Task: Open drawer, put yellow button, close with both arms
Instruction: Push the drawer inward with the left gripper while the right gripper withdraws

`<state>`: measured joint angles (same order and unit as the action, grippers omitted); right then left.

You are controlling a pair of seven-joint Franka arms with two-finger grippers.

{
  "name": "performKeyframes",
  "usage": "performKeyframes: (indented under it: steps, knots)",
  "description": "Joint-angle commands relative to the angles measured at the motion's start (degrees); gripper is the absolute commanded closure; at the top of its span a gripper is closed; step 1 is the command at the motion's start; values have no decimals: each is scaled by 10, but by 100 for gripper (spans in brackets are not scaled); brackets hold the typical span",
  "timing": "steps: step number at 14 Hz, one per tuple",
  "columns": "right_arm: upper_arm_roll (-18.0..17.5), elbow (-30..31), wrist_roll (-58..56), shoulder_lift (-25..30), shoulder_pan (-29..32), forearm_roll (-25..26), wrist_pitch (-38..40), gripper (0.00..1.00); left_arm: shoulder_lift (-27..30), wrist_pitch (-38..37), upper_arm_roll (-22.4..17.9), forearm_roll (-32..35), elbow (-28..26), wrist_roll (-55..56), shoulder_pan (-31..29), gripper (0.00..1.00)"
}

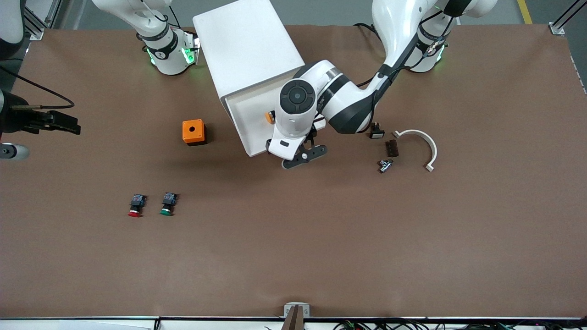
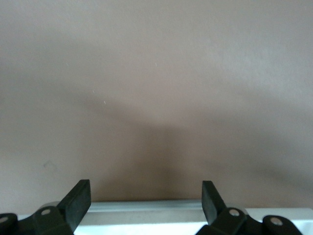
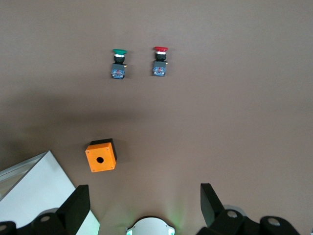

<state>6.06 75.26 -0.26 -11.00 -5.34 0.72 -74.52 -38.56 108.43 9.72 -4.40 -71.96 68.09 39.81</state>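
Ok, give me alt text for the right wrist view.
The right end effector, fingers open and empty, hangs over the brown table. Below it sit an orange box, a green button, a red button and a white drawer unit's corner.

The left arm [image 1: 348, 105] is reached from its base toward mid-bench and bent down, its gripper [image 1: 305, 156] held low with jaws spread wide. The right arm [image 1: 156, 32] is kept raised by its base, waiting, its gripper [image 3: 142, 205] pointed down, jaws wide apart.
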Motion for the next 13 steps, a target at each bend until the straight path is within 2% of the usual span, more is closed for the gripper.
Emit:
performKeyframes:
  steps: [1,5,7,13]
  knots:
    - [-10,-5,33,7,7,-12,15,0,2,2,-1,-26,1,6,12,0]
    - [-11,-4,32,40,3,-13,14,0,2,1,-1,-44,0,6,38,0]
    - [-11,16,30,47,5,-11,31,0,2,1,-1,-54,-2,6,50,0]
    - [-17,189,30,174,36,-13,-94,0,1,1,-1,-104,-3,6,80,0]
